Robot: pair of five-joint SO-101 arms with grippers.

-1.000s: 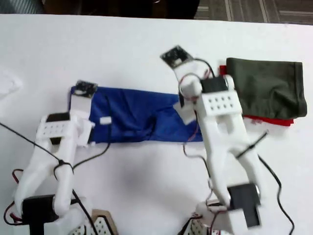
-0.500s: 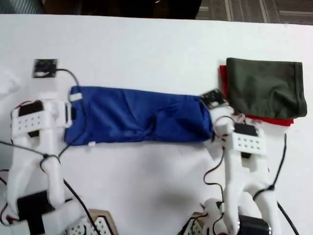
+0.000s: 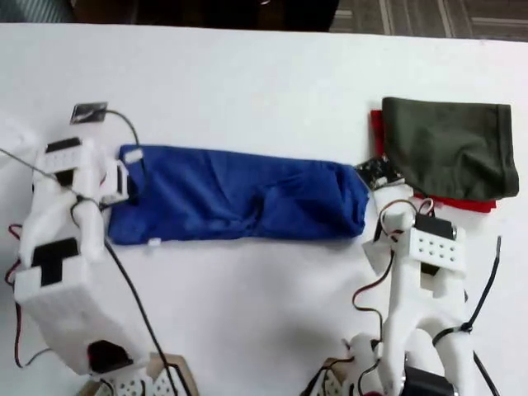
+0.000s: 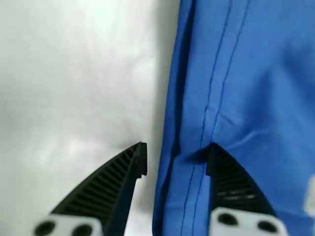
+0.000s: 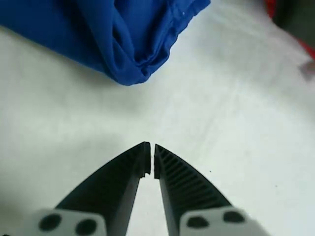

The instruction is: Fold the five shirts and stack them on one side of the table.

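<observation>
A blue shirt [image 3: 239, 194], folded into a long strip, lies across the middle of the white table [image 3: 247, 82]. My left gripper [image 4: 177, 157] is open at the strip's left end. One finger [image 4: 123, 177] rests over bare table and the other finger [image 4: 226, 172] over the blue cloth, with the hem [image 4: 172, 147] between them. My right gripper [image 5: 151, 160] is shut and holds nothing. It hovers over bare table just short of the blue shirt's right corner [image 5: 133, 69]. A folded dark green shirt [image 3: 450, 148] lies on a red shirt [image 3: 437, 200] at the right.
The left arm [image 3: 58, 239] stands along the table's left side and the right arm [image 3: 425, 272] at the front right, with loose cables [image 3: 136, 305] trailing by them. The table's far edge [image 3: 247, 29] borders a dark floor.
Both arms have stayed near the strip's ends: the left one by its left end, the right one by its right end. The blue strip now reaches farther right.
</observation>
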